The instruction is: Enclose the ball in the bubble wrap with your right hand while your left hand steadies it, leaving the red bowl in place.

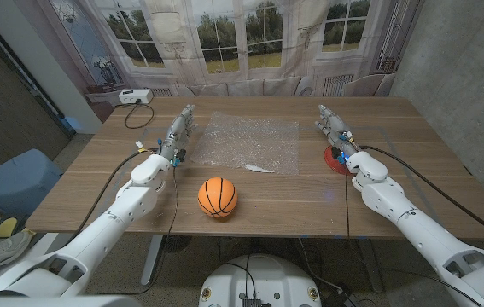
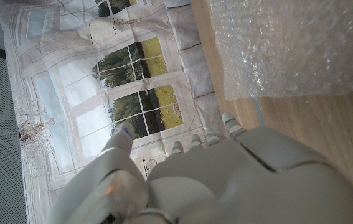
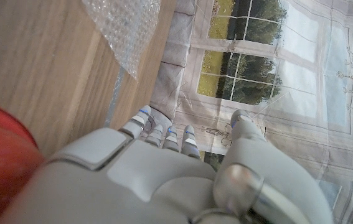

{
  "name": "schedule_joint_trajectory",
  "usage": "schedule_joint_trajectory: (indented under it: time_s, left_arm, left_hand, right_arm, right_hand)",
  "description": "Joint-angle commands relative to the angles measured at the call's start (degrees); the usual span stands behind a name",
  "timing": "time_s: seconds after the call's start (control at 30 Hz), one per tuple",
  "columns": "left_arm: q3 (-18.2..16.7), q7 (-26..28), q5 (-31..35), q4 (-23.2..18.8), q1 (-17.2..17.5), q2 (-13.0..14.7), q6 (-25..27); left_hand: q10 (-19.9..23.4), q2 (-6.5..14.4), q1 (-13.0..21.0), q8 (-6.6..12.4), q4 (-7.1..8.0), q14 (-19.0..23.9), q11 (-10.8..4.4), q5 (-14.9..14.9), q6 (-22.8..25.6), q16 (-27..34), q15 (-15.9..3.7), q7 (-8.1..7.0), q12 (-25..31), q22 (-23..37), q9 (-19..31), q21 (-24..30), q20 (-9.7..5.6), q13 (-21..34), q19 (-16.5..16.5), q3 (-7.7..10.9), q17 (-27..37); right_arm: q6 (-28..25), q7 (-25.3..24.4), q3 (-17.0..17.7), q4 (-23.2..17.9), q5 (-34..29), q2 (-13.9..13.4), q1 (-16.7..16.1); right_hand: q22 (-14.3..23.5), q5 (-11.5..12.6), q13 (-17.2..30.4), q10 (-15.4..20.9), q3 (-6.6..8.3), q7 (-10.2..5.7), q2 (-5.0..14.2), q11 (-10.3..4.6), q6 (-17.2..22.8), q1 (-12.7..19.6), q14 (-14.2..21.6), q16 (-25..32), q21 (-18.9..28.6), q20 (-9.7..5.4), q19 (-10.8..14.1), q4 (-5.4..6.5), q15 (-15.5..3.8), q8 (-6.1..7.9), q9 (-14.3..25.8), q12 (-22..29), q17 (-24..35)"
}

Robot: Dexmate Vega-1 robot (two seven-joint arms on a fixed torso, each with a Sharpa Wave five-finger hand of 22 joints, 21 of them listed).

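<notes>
The ball (image 1: 218, 197) sits near the front edge of the table (image 1: 276, 200), apart from the wrap (image 1: 250, 142) spread flat behind it. Left hand (image 1: 177, 134) and right hand (image 1: 334, 130) flank the wrap, fingers extended, empty. The bowl (image 1: 334, 162) lies under the right wrist.

No text, label, brand, number or sign can be read in any view. The orange ball (image 1: 218, 197) near the table's (image 1: 429, 183) front edge carries only plain black seam lines, and the white box (image 1: 134, 97) at the far left corner is too small for any marking on it to be made out.
</notes>
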Motion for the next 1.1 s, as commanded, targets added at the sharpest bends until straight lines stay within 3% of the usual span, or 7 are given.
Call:
schedule_joint_trajectory:
  time_s: [0.03, 0.2, 0.37, 0.47, 0.77, 1.1]
  left_arm:
    - [-0.8, -0.5, 0.0, -1.5, 0.5, 1.4, -0.4]
    - [-0.9, -0.5, -0.1, -2.9, 1.1, 2.2, 0.2]
    - [-1.0, -1.0, -0.1, -4.4, 1.8, 3.8, 1.3]
    - [-1.5, -0.3, -0.1, -5.6, 2.7, 4.4, 1.4]
    - [-2.8, 2.2, 0.1, -9.5, 5.5, 6.2, 2.5]
    - [-4.2, 4.0, 0.3, -13.8, 7.8, 8.6, 4.2]
  left_hand:
    - [-11.5, 0.0, 0.3, 0.44, 0.13, -10.3, 0.11, 0.2, -12.7, 0.3, 0.41, -0.15, 0.3, 0.3, 0.3, 0.3, 0.28, 0.2, -6.8, 0.25, 0.1]
    - [-11.6, -0.1, 0.1, 0.55, 0.17, -10.3, 0.26, 0.2, -12.6, 0.3, 0.44, -0.10, 0.4, 0.3, 0.3, 0.3, 0.28, 0.2, -6.8, 0.18, 0.1]
    - [-10.6, -0.1, -0.1, 0.88, 0.23, -10.0, 0.70, 0.2, -11.9, 0.6, 0.59, -0.07, 0.9, 0.3, 0.3, 0.4, 0.32, 0.2, -6.3, 0.07, 0.1]
    - [-9.1, -0.2, -0.2, 1.12, 0.25, -9.5, 1.38, 0.2, -11.1, 0.8, 1.00, -0.09, 1.5, 0.3, 0.2, 0.5, 0.34, 0.2, -5.9, -0.04, 0.0]
    - [-8.5, -0.4, -0.4, 1.32, 0.26, -9.0, 1.31, 0.3, -10.3, 0.9, 1.32, -0.03, 1.7, 0.3, 0.2, 0.6, 0.45, 0.2, -5.3, -0.18, 0.0]
    - [-8.2, -0.4, -0.6, 1.36, 0.27, -8.7, 1.53, 0.3, -9.9, 1.0, 1.50, 0.09, 1.8, 0.3, 0.2, 0.6, 0.59, 0.2, -5.1, -0.28, 0.0]
  right_arm:
    - [-0.8, 0.8, 0.1, 0.1, -3.7, 1.5, 1.3]
    - [-3.1, -1.9, -0.4, -3.3, -8.4, -0.4, 0.9]
    - [-5.8, -5.1, -1.4, -5.8, -14.3, -2.0, 1.2]
    - [-6.8, -5.6, -1.9, -5.9, -16.6, -2.4, 2.0]
    - [-10.6, -5.7, -4.4, -8.6, -24.6, -4.4, 4.2]
    - [-7.3, -4.1, -7.7, -8.2, -32.4, -4.1, 6.0]
  right_hand:
    - [0.1, 0.3, 0.1, -0.6, 0.34, -0.46, -0.07, 0.12, -0.5, 0.4, -0.3, 0.4, 0.5, -0.17, 0.5, -0.01, 0.68, 0.33, 0.1, 0.5, 0.2]
    - [0.1, 0.2, 0.1, -0.2, 0.14, -0.61, -0.48, 0.84, -0.7, 0.4, -0.1, 0.6, 0.6, 0.22, 0.3, -0.10, 3.05, 0.41, 0.1, 0.7, 0.2]
    - [0.2, 0.0, 0.1, 0.9, -0.39, -0.83, -1.02, 1.26, -0.5, -0.2, 0.8, 1.1, 0.9, 1.65, 0.6, 0.19, 4.15, 0.60, 0.2, 1.1, 0.3]
    - [0.2, 0.0, 0.1, 1.2, -0.63, -0.88, -1.13, 1.37, -0.3, -0.6, 1.1, 1.2, 1.0, 2.03, 0.8, 0.41, 4.38, 0.70, 0.2, 1.2, 0.4]
    - [0.2, -0.1, 0.2, 1.8, -1.08, -0.89, -1.35, 1.60, -0.2, -1.4, 1.6, 1.5, 1.1, 2.20, 1.0, 0.82, 4.64, 0.77, 0.2, 1.4, 0.6]
    - [0.2, -0.1, 0.2, 2.6, -1.54, -0.79, -1.77, 1.45, 0.0, -2.0, 1.9, 1.6, 1.2, 2.12, 1.1, 0.99, 4.49, 0.87, 0.2, 1.6, 0.6]
